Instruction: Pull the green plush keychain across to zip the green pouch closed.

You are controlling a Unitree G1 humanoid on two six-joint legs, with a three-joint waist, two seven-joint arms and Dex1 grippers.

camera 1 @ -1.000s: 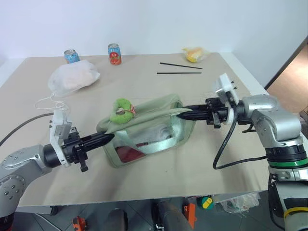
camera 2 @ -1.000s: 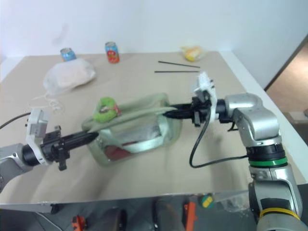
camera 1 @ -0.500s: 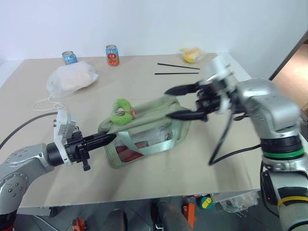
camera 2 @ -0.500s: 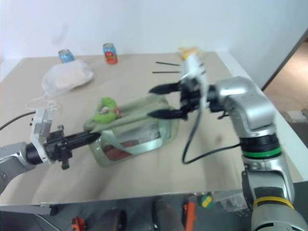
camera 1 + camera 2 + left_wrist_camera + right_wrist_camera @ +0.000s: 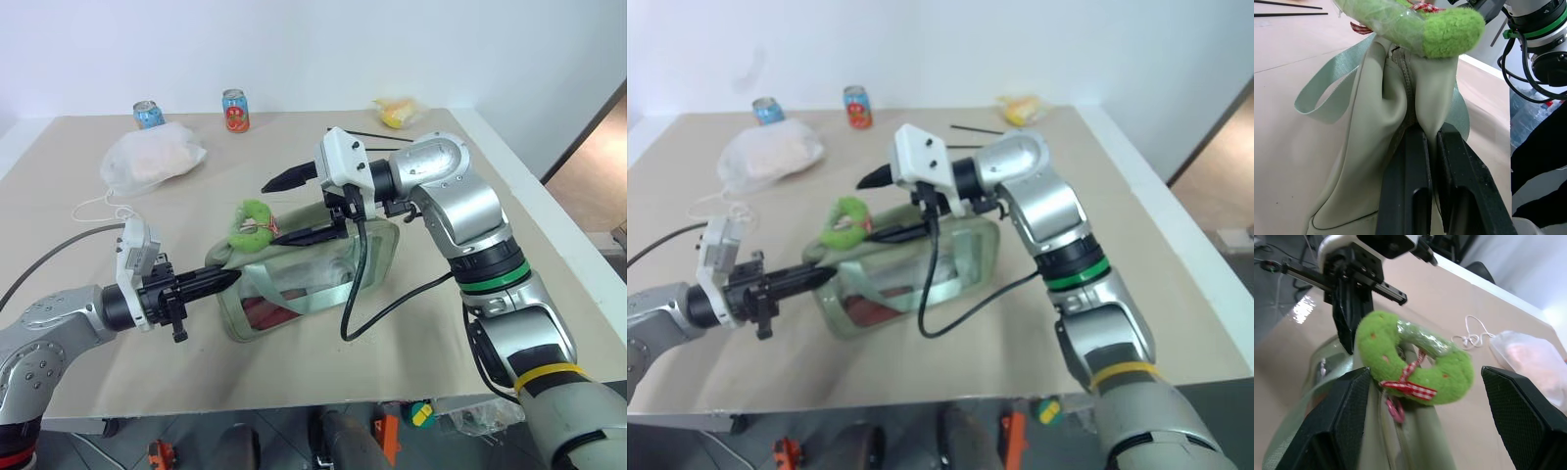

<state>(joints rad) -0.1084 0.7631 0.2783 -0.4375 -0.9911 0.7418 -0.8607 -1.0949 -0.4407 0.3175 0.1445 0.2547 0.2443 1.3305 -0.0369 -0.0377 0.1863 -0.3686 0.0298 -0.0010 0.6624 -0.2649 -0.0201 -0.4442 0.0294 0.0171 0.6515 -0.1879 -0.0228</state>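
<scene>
Your left gripper (image 5: 1427,147) is clenched on the near end of the green pouch (image 5: 313,269), which sits mid-desk (image 5: 294,343). Your right gripper (image 5: 294,208) is released, its fingers spread just beside the green plush keychain (image 5: 1415,360) on the pouch's top.

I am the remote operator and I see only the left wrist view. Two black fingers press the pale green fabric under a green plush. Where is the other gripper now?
Observer: The right gripper hangs above the green pouch, close beside the green plush keychain, not touching it.
Operator: Is it open or closed?
Observer: Open. In the right wrist view its two fingers stand wide, with the keychain between them.
Operator: Which end of the pouch does my gripper hold?
Observer: The left gripper pinches the pouch's end nearest the robot's left, just below the keychain.
Operator: Is anything else near?
Observer: A white drawstring bag lies farther back, apart from the pouch.
</scene>
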